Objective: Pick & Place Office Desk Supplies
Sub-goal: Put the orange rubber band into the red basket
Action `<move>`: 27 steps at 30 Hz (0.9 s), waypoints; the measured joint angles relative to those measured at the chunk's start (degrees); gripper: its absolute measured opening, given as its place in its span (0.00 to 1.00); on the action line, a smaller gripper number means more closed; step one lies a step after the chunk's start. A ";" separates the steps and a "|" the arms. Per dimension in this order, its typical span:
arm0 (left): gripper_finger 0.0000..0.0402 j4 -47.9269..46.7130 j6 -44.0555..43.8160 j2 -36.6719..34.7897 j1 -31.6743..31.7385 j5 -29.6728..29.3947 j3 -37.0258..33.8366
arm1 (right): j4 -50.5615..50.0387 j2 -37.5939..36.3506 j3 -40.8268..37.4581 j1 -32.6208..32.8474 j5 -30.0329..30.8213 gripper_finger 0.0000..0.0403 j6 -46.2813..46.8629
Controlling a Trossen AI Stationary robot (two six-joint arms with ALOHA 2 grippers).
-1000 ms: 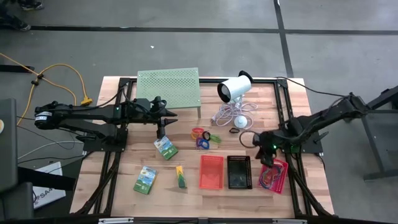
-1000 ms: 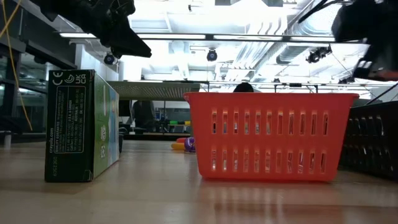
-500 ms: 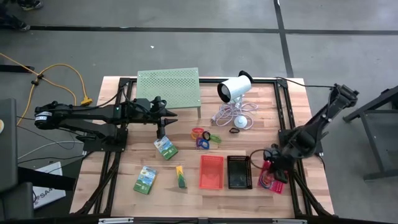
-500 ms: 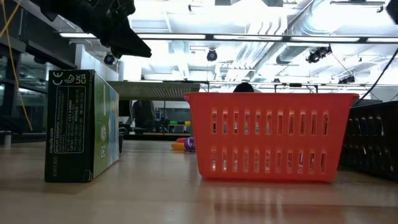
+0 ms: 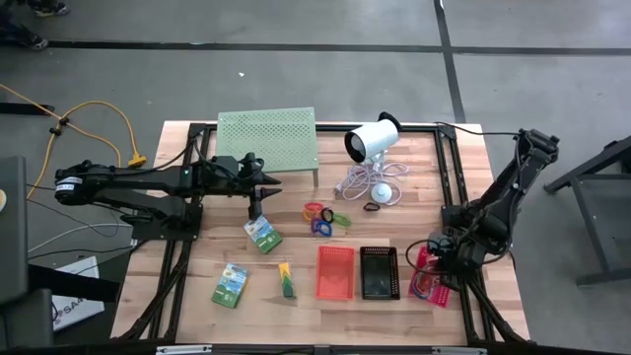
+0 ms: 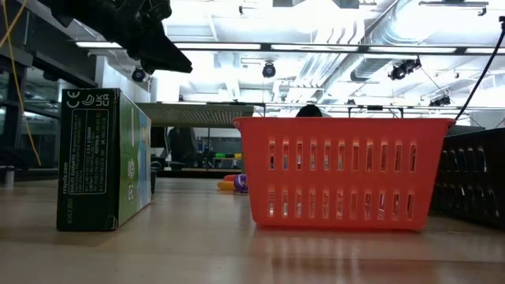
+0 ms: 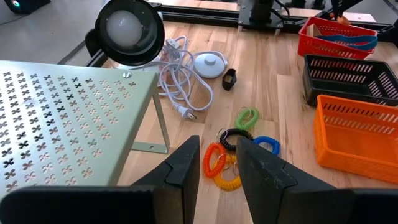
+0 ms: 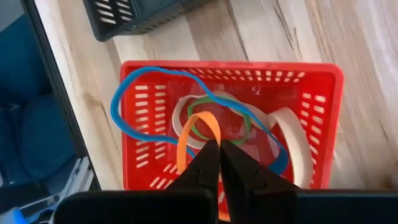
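Rubber bands (image 8: 205, 118) inside pink basket (image 8: 323, 130)

The wooden table (image 5: 197, 306) carries three baskets in a row, orange (image 5: 334, 271), black (image 5: 379, 272) and red (image 5: 434, 277); left of the orange one lie green packs (image 5: 230, 285), behind it coloured loops (image 5: 325, 215), a perforated stand (image 5: 266, 134) and a white device (image 5: 372, 140).

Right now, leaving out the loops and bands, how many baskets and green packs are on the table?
Mesh baskets: 3 (orange-red basket, black basket, red basket)
Green packs: 3
Total: 6
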 joint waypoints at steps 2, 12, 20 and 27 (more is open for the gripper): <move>0.25 0.02 0.00 0.00 -0.02 -0.02 0.00 | -0.07 0.00 0.02 0.34 0.02 0.01 0.53; 0.25 0.00 0.01 0.00 0.00 -0.01 0.00 | -0.06 0.02 0.02 0.34 0.00 0.01 0.84; 0.25 0.00 0.02 0.00 -0.02 0.00 0.00 | -0.05 0.02 0.01 0.34 0.00 0.09 0.88; 0.25 0.00 0.00 0.00 0.00 -0.02 0.00 | -0.05 0.02 0.02 0.34 0.00 0.23 0.91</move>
